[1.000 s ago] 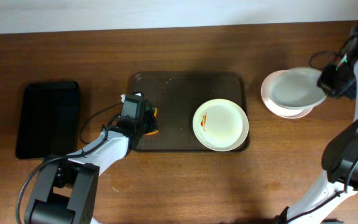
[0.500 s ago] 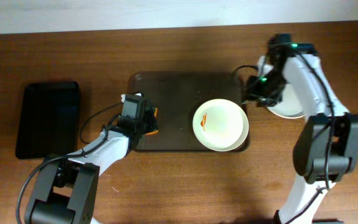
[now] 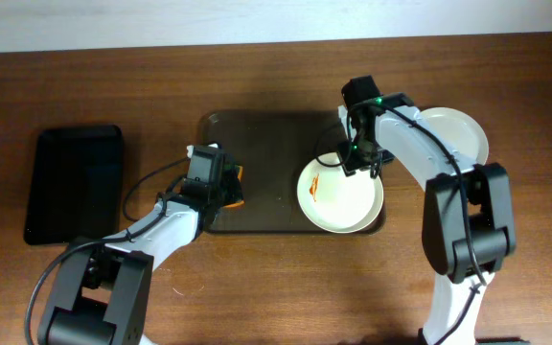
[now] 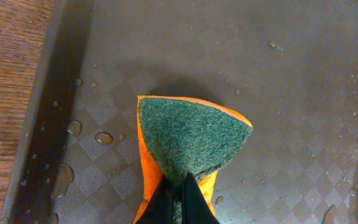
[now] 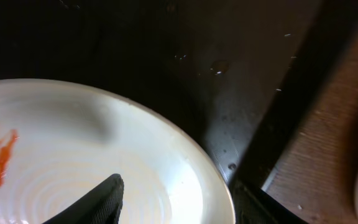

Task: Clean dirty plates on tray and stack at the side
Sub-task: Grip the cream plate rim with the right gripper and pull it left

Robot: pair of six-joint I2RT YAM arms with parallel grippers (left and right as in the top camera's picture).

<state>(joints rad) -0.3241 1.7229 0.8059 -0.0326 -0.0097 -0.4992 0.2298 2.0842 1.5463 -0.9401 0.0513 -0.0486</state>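
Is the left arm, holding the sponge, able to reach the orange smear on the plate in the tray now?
Probably yes: the tray is bare between sponge and smear. The open right gripper straddles the plate's rim beside the smear, not over it.

wood table | brown tray | black tray | plate stack

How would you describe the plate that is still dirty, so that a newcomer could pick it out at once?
Find the dark brown tray in the middle of the wooden table. At its right end, opposite the orange-and-green sponge, lies one cream plate. Unlike the white plate resting off the tray to its right, it carries an orange smear.
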